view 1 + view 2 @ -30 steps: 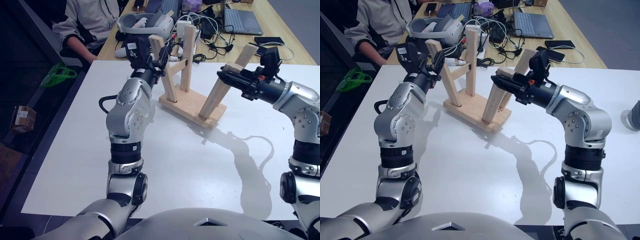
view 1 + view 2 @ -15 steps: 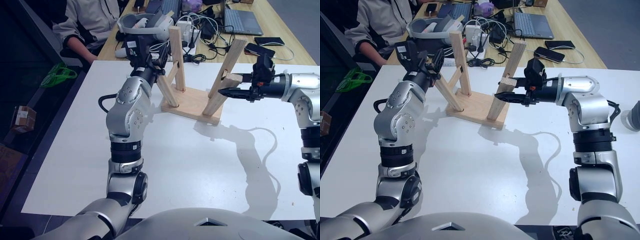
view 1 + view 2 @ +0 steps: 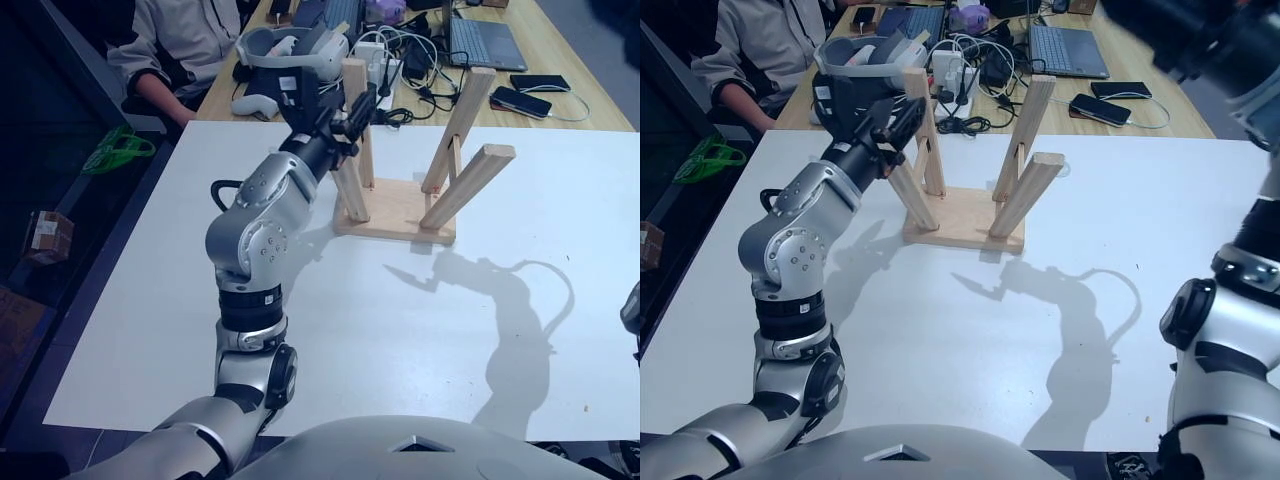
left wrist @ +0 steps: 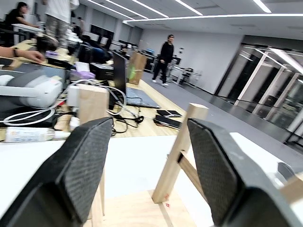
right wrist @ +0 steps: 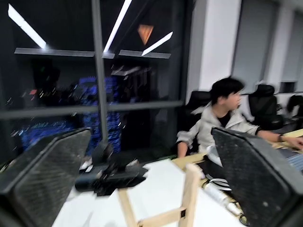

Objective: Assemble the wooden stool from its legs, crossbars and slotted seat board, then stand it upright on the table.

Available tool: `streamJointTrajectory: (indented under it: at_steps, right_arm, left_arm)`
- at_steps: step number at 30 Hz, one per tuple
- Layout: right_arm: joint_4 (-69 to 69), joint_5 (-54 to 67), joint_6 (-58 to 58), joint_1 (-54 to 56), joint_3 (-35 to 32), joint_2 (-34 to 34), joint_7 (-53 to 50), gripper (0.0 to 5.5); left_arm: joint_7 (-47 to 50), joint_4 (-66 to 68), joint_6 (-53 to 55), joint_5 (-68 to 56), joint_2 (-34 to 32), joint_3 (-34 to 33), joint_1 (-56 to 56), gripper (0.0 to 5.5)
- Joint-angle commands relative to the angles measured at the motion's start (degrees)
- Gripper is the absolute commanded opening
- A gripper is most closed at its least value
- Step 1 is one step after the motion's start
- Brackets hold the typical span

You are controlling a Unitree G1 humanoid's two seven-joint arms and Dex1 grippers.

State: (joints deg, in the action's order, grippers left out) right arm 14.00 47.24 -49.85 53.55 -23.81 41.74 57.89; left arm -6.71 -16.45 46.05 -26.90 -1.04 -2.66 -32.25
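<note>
The wooden stool rests upside down on its seat board [image 3: 395, 215], which lies flat on the white table [image 3: 300, 330]. Its legs point up: two at the left [image 3: 355, 130], a tall one [image 3: 462, 100] and a slanted one [image 3: 470, 185] at the right. My left gripper [image 3: 345, 100] is open beside the top of the left legs. In the left wrist view, its pads [image 4: 80, 175] stand wide apart with a far leg [image 4: 177, 156] seen between them. My right gripper [image 5: 151, 170] is open, raised high above the stool, and holds nothing.
A headset [image 3: 290, 45], tangled cables [image 3: 420, 60], a laptop [image 3: 480, 40] and a phone [image 3: 535, 83] lie on the wooden desk behind the table. A person [image 3: 180, 40] sits at the back left. The table's near half is bare white surface.
The stool has turned a little, still flat on its seat board. My right gripper let go of the right leg and rose away. My left gripper shifted right beside the left legs.
</note>
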Motion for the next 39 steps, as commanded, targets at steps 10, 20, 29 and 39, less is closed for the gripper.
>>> streamJointTrajectory:
  at_steps: [10,20,29,39]
  right_arm:
    - [-0.66,1.09,-4.52,-19.76,-5.46,5.86,-3.8,4.88]
    - [1.83,-1.17,-4.58,-30.88,-7.53,10.84,-0.53,4.88]
    - [-4.95,-16.55,12.68,-39.87,13.61,13.31,11.9,4.88]
    - [23.9,-35.57,42.84,-18.14,29.64,-3.52,12.36,4.88]
  left_arm:
    - [-2.6,-4.6,5.64,-4.02,-2.78,1.04,1.12,2.92]
    - [-7.11,-4.47,12.73,-26.69,-10.77,-19.19,-3.3,2.92]
    - [-35.51,-4.72,11.78,-18.61,-41.71,-4.48,18.61,2.92]
    - [-37.29,6.77,-3.36,0.69,-30.38,18.22,3.35,2.92]
